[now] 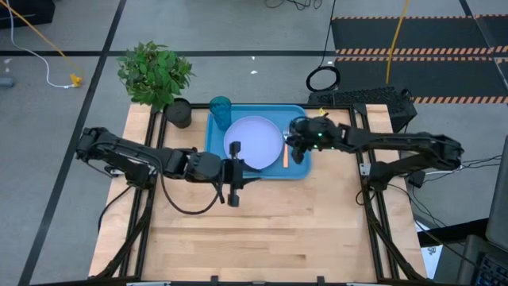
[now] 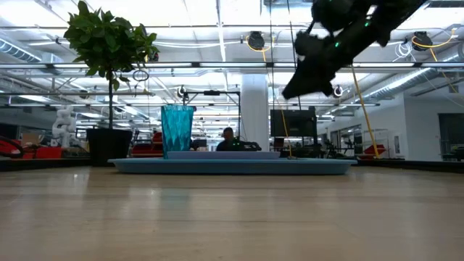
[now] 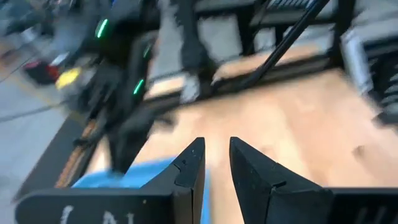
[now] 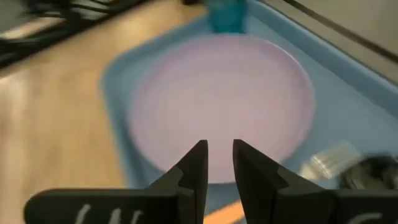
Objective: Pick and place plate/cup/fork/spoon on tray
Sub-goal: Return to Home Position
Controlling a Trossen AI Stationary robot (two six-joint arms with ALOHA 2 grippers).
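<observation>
The blue tray (image 1: 302, 171) lies at the table's far middle. On it rests the pale plate (image 1: 254, 143) (image 4: 224, 99). The teal cup (image 1: 220, 110) (image 2: 177, 129) stands upright in the tray's far left corner. The fork (image 1: 286, 157) lies on the tray right of the plate, its orange handle (image 4: 221, 214) toward the near side and its silver head (image 4: 329, 163) farther back. My right gripper (image 1: 292, 143) (image 4: 219, 155) hovers open above the tray's right part, holding nothing. My left gripper (image 1: 248, 179) (image 3: 217, 152) hangs over the tray's near edge, narrowly open and holding nothing. The spoon is hidden or out of view.
A green plant (image 1: 155, 71) in a black pot (image 1: 178, 113) stands just left of the tray's far corner. Bare wooden tabletop (image 1: 254, 238) stretches from the tray to the near edge. Black frame rails (image 1: 373, 214) run along both sides of the table.
</observation>
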